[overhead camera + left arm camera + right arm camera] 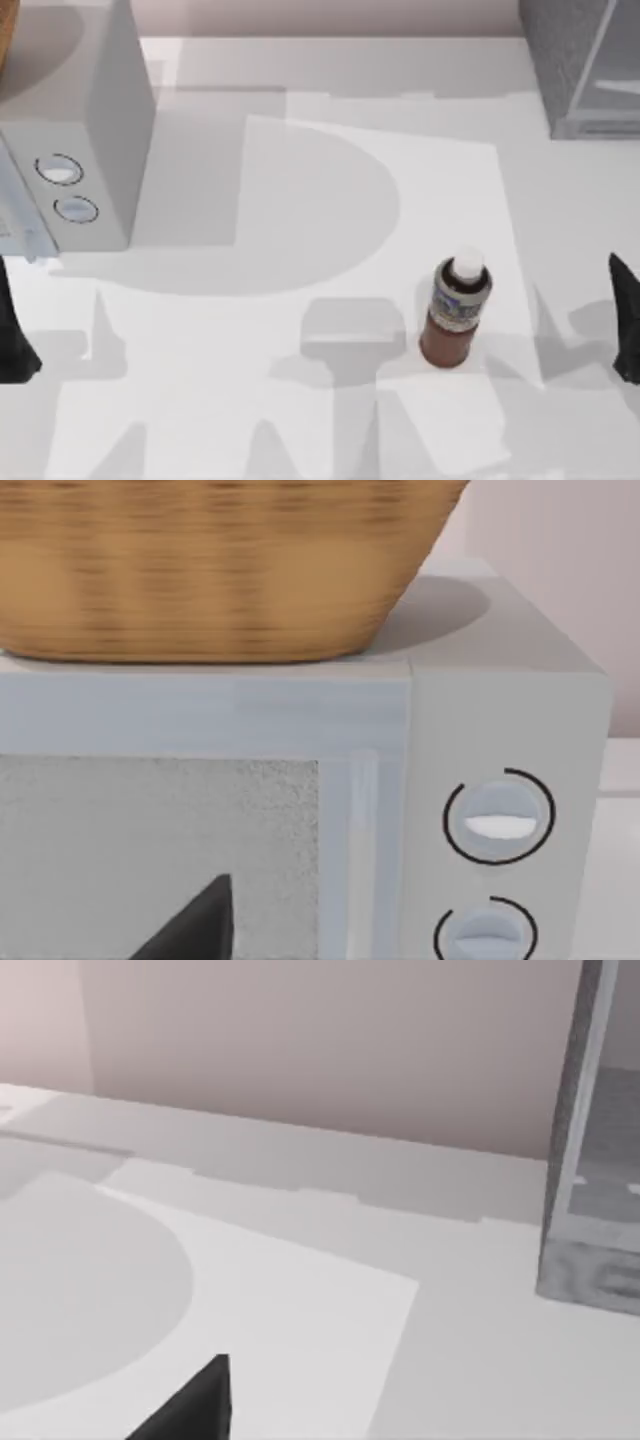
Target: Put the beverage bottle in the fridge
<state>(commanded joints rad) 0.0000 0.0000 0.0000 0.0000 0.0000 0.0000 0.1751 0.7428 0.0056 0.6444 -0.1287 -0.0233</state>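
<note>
The table (300,420) carries everything, white and crossed by shadows. The fridge (585,65) stands at its far right corner, speckled dark grey with a paler glassy front; I cannot tell whether its door is open. At the far left sits a light grey box with two dials (75,150), and a wicker basket (200,570) rests on top of it. The bottle (455,310) stands upright right of centre, near the front edge, well apart from the fridge and untouched.

I judge the task not yet begun: the first step, reaching for the bottle, is the one in hand. My right arm is the nearer one, so the next move calls for swinging it inward from the right edge, lowering to the bottle's body below the cap, and closing on it squarely so it does not tip.

My right pincer (625,320) hangs at the right edge, level with the bottle and apart from it; I cannot tell whether it is spread or pressed together. My left pincer (15,340) is parked at the left edge, facing the box's front, its state likewise unclear.
</note>
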